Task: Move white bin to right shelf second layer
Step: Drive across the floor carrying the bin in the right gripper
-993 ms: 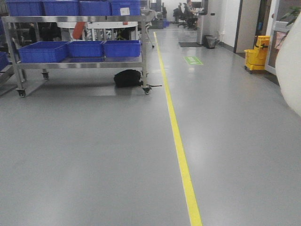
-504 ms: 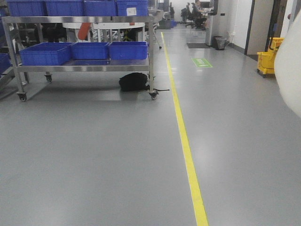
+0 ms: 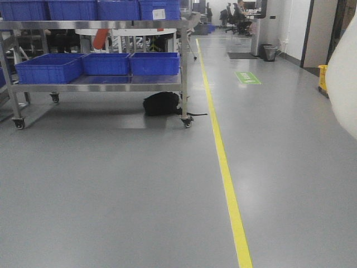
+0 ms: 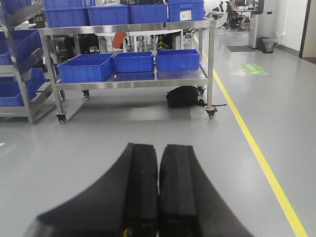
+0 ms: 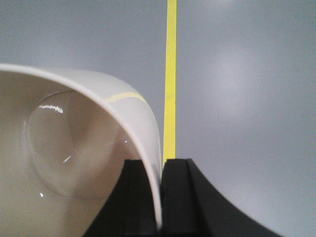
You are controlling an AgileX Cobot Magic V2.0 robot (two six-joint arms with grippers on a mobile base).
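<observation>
The white bin (image 5: 74, 148) hangs above the grey floor with my right gripper (image 5: 160, 165) shut on its wall, one finger inside and one outside. Its glossy inside fills the left of the right wrist view. In the front view the white bin (image 3: 345, 84) shows as a pale curved shape at the right edge. My left gripper (image 4: 158, 150) is shut with nothing in it, its two black fingers pressed together above the floor. The right shelf second layer is out of view.
A wheeled steel cart (image 3: 111, 84) with several blue crates (image 3: 47, 67) stands ahead on the left, a black bag (image 3: 162, 104) under it. A yellow floor line (image 3: 223, 162) runs forward. More racks with blue crates (image 4: 15, 74) stand at the far left.
The view has swung so the cart, bag and yellow line have shifted right in the frame and the yellow mop bucket has slid almost out at the right. The bin stays held at the right edge.
</observation>
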